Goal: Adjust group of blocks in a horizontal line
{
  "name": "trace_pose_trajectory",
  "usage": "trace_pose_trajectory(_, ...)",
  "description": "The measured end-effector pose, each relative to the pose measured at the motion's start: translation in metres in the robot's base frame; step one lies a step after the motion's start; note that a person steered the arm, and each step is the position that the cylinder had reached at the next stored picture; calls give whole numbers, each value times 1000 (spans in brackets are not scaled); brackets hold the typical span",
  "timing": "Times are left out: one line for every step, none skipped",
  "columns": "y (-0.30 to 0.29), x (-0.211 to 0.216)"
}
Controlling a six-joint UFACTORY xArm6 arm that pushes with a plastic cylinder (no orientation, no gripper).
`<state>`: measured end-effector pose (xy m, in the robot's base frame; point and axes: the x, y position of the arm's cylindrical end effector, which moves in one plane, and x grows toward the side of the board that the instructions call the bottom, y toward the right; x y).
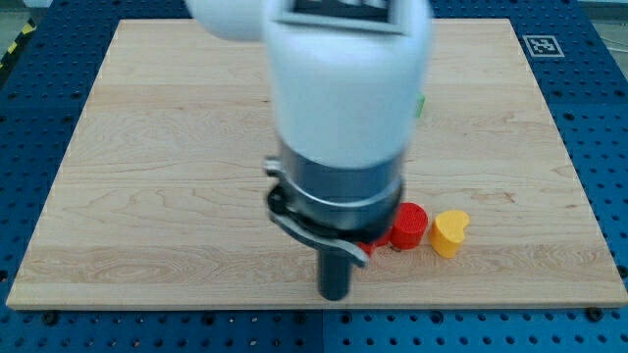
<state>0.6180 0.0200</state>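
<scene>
Dark rod, no claw on this rig, so nothing to open or close; my tip (pixel 335 293) rests near counter's (pixel 147 196) bottom edge, left of and slightly below red cylinder block (pixel 408 226). Yellow heart-shaped block (pixel 450 232) sits just beside red one on view's right, roughly level. Sliver of red shows under arm body (pixel 343 108); cannot tell what block. Green speck at arm's right edge, unclear. Judgement: pair already near horizontal; hidden blocks likely need nudging into row.

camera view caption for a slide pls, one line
My tip rests near the wooden board's bottom edge, left of a red cylinder and yellow heart block side by side.
</scene>
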Motion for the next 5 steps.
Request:
trace_pose_trajectory(8, 0)
trace_pose_trajectory(14, 0)
trace_pose_trajectory(40, 1)
trace_pose_trajectory(40, 1)
trace_pose_trajectory(41, 1)
